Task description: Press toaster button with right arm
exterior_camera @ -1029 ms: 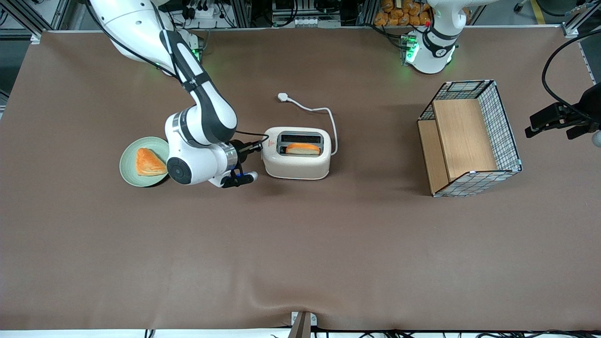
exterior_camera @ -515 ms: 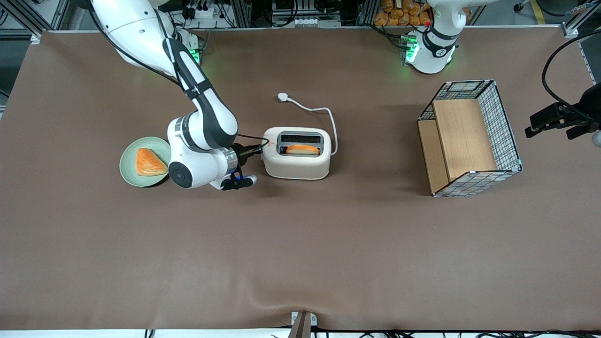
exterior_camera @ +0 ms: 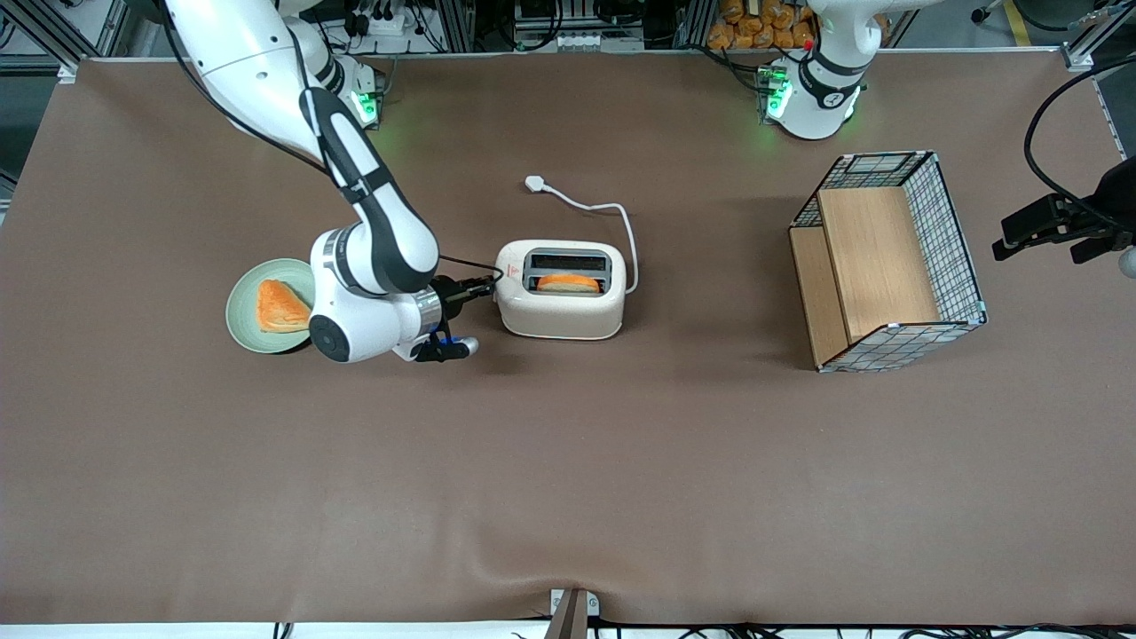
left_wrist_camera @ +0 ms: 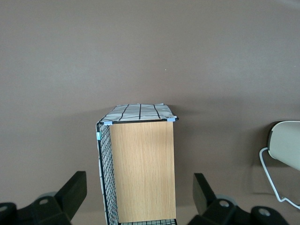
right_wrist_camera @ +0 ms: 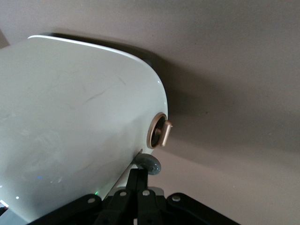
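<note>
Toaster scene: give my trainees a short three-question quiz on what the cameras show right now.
1. True or false: the toaster holds a bread slice in its slot nearer the front camera.
2. The tool is: A beside the toaster's narrow end; B above its slots; C at its cord end.
3. What lies on the green plate?
Key: 1 true. 2 A. 3 a triangular orange bread piece.

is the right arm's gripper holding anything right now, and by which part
Nothing is held. The right arm's black gripper sits at the narrow end of the cream-white toaster, with a fingertip at the small grey toaster button.
</note>
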